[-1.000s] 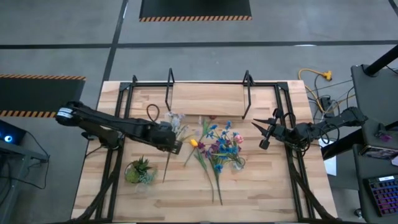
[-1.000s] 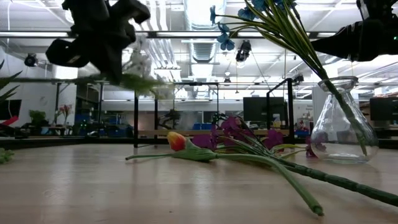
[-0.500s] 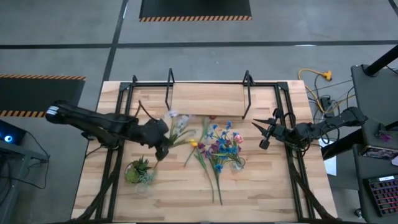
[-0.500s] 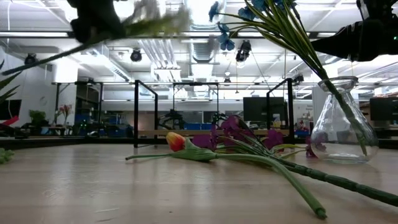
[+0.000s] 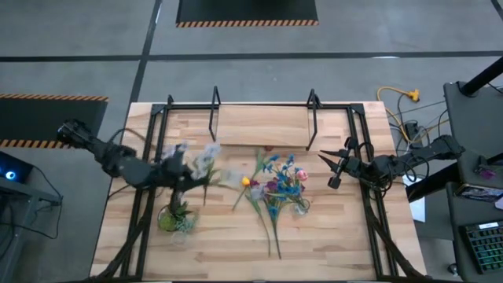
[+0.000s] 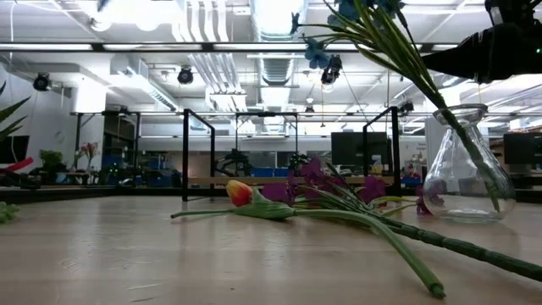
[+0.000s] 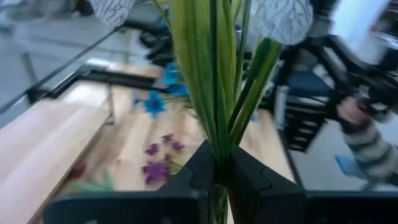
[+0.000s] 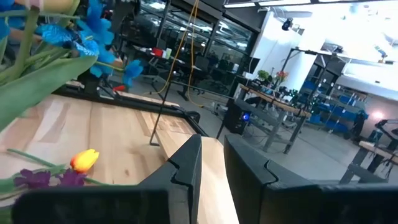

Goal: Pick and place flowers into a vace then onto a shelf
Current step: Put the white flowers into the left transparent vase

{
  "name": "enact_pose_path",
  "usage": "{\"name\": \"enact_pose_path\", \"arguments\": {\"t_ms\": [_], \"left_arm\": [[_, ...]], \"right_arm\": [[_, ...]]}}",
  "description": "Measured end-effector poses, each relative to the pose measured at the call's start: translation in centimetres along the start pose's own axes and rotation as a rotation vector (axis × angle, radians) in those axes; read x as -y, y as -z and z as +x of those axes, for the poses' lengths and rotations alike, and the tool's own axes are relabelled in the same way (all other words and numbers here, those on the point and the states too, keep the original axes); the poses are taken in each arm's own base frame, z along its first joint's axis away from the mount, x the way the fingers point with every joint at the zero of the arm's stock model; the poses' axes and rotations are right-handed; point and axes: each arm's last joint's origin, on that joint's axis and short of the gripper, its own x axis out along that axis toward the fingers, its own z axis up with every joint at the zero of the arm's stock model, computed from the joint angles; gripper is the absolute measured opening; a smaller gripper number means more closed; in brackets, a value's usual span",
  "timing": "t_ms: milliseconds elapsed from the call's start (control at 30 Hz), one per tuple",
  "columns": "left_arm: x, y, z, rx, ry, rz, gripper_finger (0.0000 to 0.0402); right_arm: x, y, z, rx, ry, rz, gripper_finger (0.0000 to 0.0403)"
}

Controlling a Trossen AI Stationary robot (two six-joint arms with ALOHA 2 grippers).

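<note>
My left gripper [image 5: 178,170] is over the table's left half, above the potted plant, shut on a white flower [image 5: 202,159]; its white heads [image 7: 281,17] stand out beyond the fingers. The clear vase [image 6: 469,166] stands right of the middle [image 5: 299,207] with blue flowers [image 5: 277,167] leaning out of it. A yellow tulip [image 5: 245,181] and purple flowers [image 6: 315,174] lie flat on the table beside it. The wooden shelf [image 5: 263,126] stands on black loops at the far edge. My right gripper [image 5: 335,170] waits right of the vase, open by a narrow gap [image 8: 212,168]. My left gripper pinches the white flower's bunch of green stems and leaves [image 7: 217,146] between its two fingers. The fingers lie across the stems, and the heads point away past the fingertips. The flower is lifted clear of the table.
A squat green potted plant [image 5: 174,216] sits near the left front, under my left gripper. A black frame [image 5: 161,110] borders the table's far side and both ends. Bare wood [image 5: 236,251] lies along the near edge. A person's sleeve [image 7: 367,146] shows beyond the table.
My left gripper has risen and moved toward the table's left edge, leaving the low view at the top. The white flower has gone with it: its stem has been lifted higher and it has swung about, heads now left of where they were.
</note>
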Motion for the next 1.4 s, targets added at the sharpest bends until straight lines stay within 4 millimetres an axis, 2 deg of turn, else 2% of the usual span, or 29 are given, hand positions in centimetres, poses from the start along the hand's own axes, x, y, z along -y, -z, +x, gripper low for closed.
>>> {"name": "enact_pose_path", "arguments": {"t_ms": [300,433,600,967,1267,1400], "left_arm": [[3.9,3.1,-2.3,-0.012,0.279,0.261,0.0008],[4.9,3.6,-3.4,0.016,0.371,0.286,0.0008],[5.2,4.1,-4.3,0.022,0.391,0.258,0.0008],[6.2,5.1,-5.0,-0.009,0.46,0.222,0.0008],[5.8,8.2,-4.0,-0.073,0.405,0.248,0.0008],[5.4,10.0,-3.6,-0.08,0.404,0.209,0.0008]], "right_arm": [[0.0,0.0,0.0,0.001,0.0,0.064,0.0059],[0.0,0.0,0.0,0.0,0.0,0.094,0.0059],[0.0,0.0,0.0,0.0,0.0,0.094,0.0059],[0.0,0.0,0.0,-0.002,-0.001,0.092,0.0059],[0.0,0.0,0.0,-0.002,-0.001,0.092,0.0059],[0.0,0.0,0.0,-0.002,-0.001,0.092,0.0059]]}}
